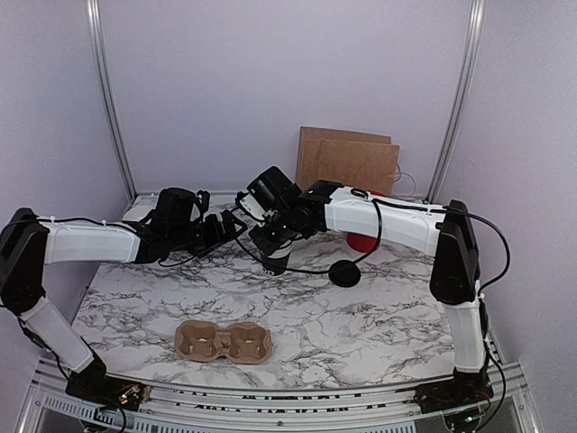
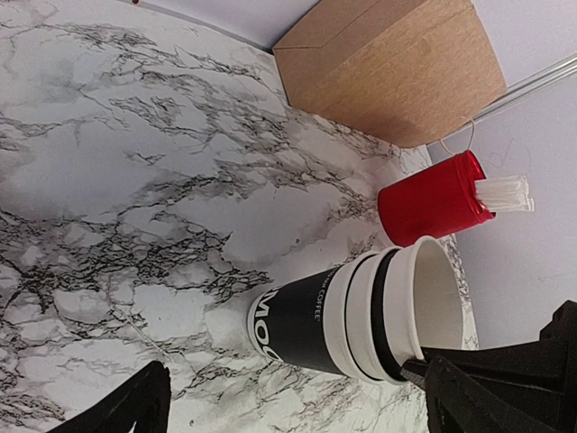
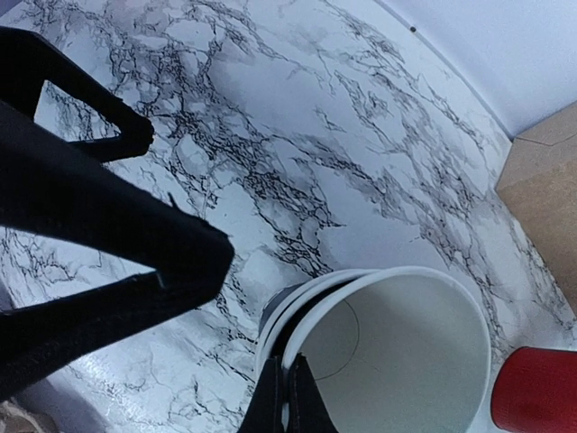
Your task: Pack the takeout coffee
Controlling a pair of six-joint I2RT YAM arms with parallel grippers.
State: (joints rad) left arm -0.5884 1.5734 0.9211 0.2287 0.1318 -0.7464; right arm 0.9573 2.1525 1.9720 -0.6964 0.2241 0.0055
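While the right hand (image 3: pixel 287 395) is pinching: it is clamping the near rim of the cup stack (image 3: pixel 388 352); one finger looks to be sitting inside the mouth and one outside.
stack: nested paper cups, with the black cup (image 2: pixel 297 320) outermost and the cream cups (image 2: pixel 431 298) inside. It is standing mouth-up mid-worktop (image 1: pixel 379 316). Cannot tell if the base is resting on the marble or hanging just above it.
left hand (image 2: pixel 288 372): spread wide and carrying nothing, sitting at the stack's left side.
key relation: the stack's long axis is running vertical. The left fingers are lining up one above the other along that same axis, the upper one just beside the rim and the lower one near the worktop. Closing like that would be squeezing top-to-bottom, so I'm judging the left wrist needs a quarter roll to take the black cup across its body.
nearer arm: both are at the stack; the right is holding and the left is free.
step: probably splitting a cup off, with the right pulling by the rim and the left bracing.
carrier (image 1: pixel 224 342): two-well pulp tray, wells vacant, lying well apart from the stack toward the arm bases.
lid (image 1: pixel 344 273): black, lying flat, near the stack's right.
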